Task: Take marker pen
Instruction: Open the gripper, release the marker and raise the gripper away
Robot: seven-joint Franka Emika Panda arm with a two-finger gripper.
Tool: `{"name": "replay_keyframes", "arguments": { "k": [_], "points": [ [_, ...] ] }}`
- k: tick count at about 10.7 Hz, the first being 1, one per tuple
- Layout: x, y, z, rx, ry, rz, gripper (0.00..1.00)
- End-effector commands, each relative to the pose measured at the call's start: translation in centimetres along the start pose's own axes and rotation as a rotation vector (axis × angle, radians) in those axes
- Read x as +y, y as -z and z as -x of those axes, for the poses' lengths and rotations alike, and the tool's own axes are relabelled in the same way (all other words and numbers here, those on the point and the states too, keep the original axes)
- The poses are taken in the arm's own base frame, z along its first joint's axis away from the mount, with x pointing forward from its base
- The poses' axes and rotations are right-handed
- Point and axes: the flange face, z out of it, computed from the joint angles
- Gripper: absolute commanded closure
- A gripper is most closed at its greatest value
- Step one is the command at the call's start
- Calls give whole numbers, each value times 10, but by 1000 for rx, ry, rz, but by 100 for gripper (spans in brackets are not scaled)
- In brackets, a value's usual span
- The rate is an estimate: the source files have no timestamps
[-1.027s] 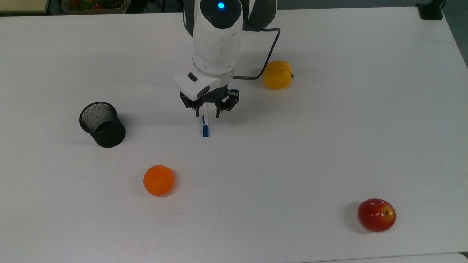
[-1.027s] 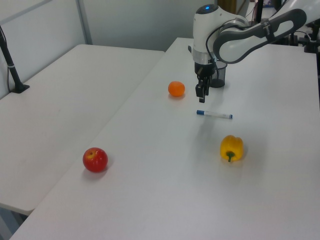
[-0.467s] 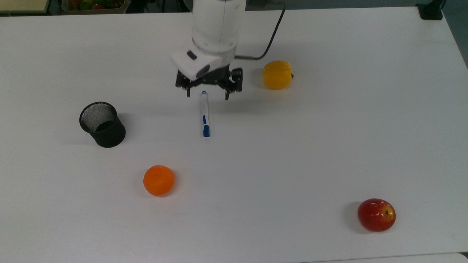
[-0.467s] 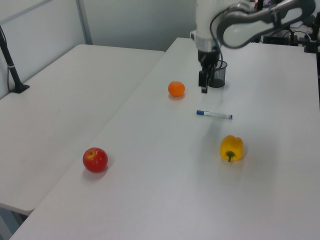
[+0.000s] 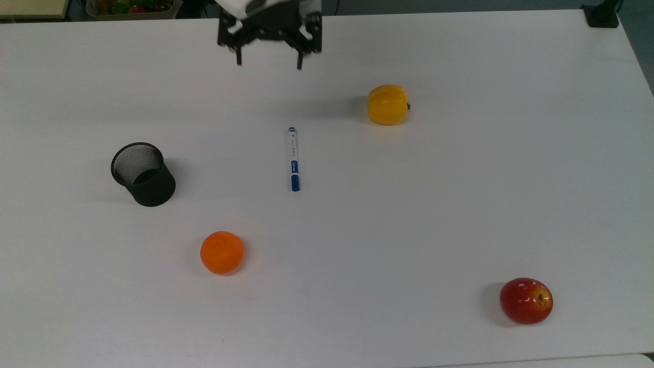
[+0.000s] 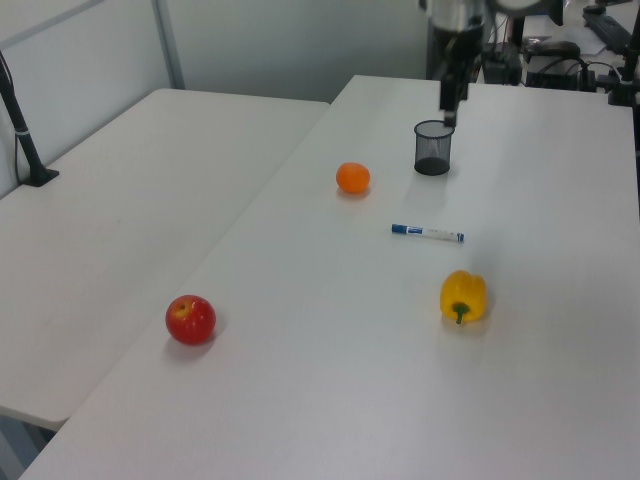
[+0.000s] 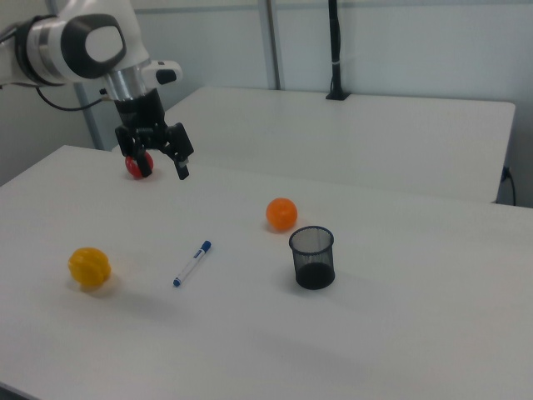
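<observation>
The marker pen [image 5: 293, 159] lies flat on the white table [image 5: 460, 204], its blue cap toward the top view's bottom. It also lies between the orange and the pepper [image 6: 427, 233] and right of the mesh cup [image 7: 191, 263]. My gripper [image 5: 269, 64] hangs high above the table near the top view's upper edge, well away from the pen. It is open with its fingers spread wide and nothing between them. The same gripper [image 7: 161, 171] hovers at the right view's upper left, and the gripper [image 6: 448, 100] sits above the cup in the left view.
A black mesh cup [image 5: 143, 174] stands upright at the top view's left. An orange [image 5: 222, 252] sits below the pen, a yellow pepper [image 5: 388, 104] to its upper right, and a red apple [image 5: 526, 300] at the lower right. A second table [image 6: 120, 200] adjoins.
My gripper has risen and drawn back from the pen toward the top view's upper edge, its fingers spreading wider. The pen stays flat on the table, nudged slightly to the top view's right.
</observation>
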Motion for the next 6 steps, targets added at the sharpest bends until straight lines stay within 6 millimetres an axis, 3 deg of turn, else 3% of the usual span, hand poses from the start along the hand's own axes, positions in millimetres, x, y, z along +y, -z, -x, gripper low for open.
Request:
{"name": "replay_keyframes", "arguments": {
  "k": [1, 6],
  "points": [
    [23, 26, 46, -24, 5, -14, 0],
    [36, 32, 49, -16, -34, -52, 0]
  ]
}}
